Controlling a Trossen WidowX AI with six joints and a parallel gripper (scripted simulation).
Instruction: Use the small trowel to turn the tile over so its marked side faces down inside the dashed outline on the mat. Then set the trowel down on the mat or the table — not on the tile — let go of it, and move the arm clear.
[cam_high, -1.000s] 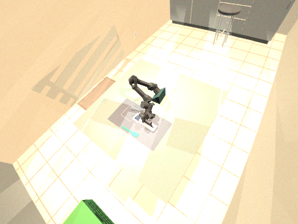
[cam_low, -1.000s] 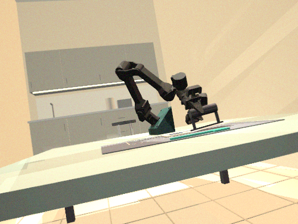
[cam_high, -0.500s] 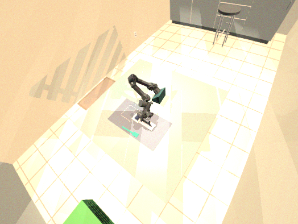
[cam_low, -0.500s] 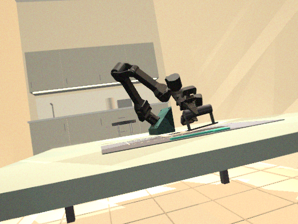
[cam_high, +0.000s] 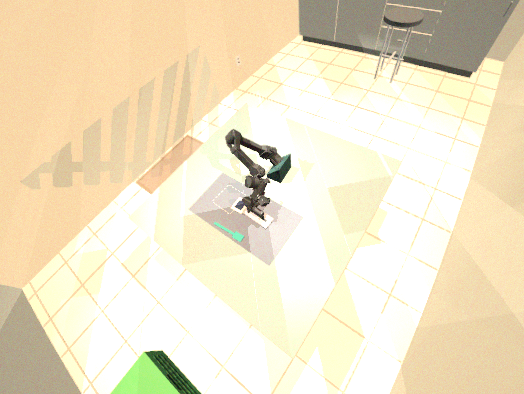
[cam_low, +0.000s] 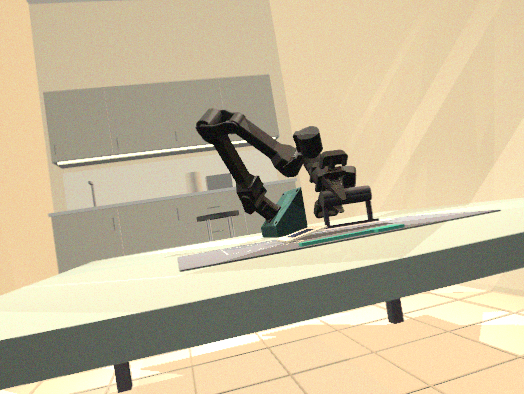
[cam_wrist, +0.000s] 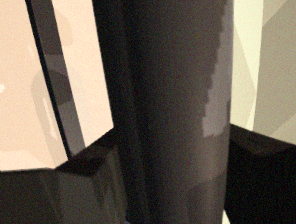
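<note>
The dark-handled trowel (cam_high: 268, 223) (cam_low: 357, 193) (cam_wrist: 175, 85) is in my gripper (cam_high: 257, 201) (cam_low: 339, 192) (cam_wrist: 172, 135), which is shut on its thick handle. Its long plate, seen pale from above, hangs flat and low at the mat (cam_high: 275, 246) (cam_low: 205, 261); any contact is unclear. The small tile (cam_high: 240, 205) (cam_low: 300, 233), pale with a dark blue mark on top, lies right beside the plate's left end. Whether the plate's edge is under it is hidden. The dashed outline (cam_high: 214, 201) is on the mat, on the tile's other side.
A teal flat-bladed tool (cam_high: 229, 231) (cam_low: 350, 235) lies on the mat's front side, near the trowel. The arm's dark green base block (cam_high: 280, 169) (cam_low: 286, 215) stands behind the mat. A brown panel (cam_high: 170, 164) lies at the far left.
</note>
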